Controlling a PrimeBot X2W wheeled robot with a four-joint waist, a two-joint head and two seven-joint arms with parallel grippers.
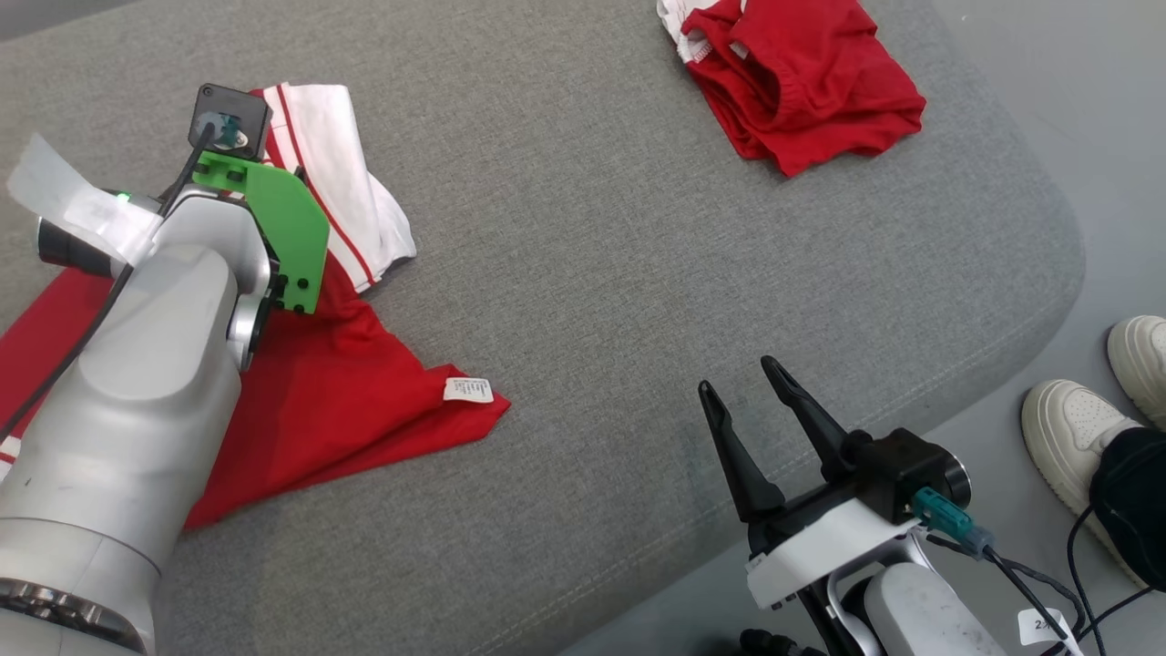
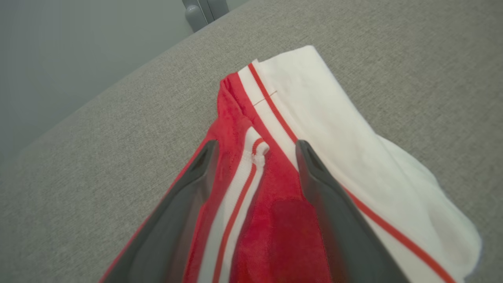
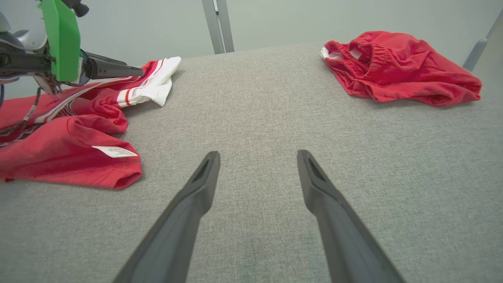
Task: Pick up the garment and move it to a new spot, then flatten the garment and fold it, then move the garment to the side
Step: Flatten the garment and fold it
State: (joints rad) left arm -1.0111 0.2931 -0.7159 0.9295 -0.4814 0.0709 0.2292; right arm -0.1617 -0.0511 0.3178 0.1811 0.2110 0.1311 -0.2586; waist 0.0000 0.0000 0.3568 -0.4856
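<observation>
Garment (image 1: 346,401), red with white striped trim, lies crumpled along the left side of the grey fabric-covered tabletop (image 1: 592,273). Its white sleeve-like part points toward the far edge, and a red corner with a white label (image 1: 468,390) reaches toward the middle.

The left tool (image 2: 256,145) hangs low over the garment's striped part. Its two dark fingers are spread wide, with a fold of red and white cloth between them. Nothing is gripped, and I cannot tell whether the tips press on the cloth. The pale left forearm and a green bracket (image 1: 287,228) cover part of the garment in the head view.

The right tool (image 1: 738,374) is above the near edge of the tabletop, close to its rounded right corner and well apart from the garment. Its fingers are also spread wide and empty, with bare grey fabric beneath them.

A second red piece of clothing (image 1: 802,82) is bunched near the far right of the tabletop. On the floor past the right corner stands a person's pair of pale shoes (image 1: 1070,437).
</observation>
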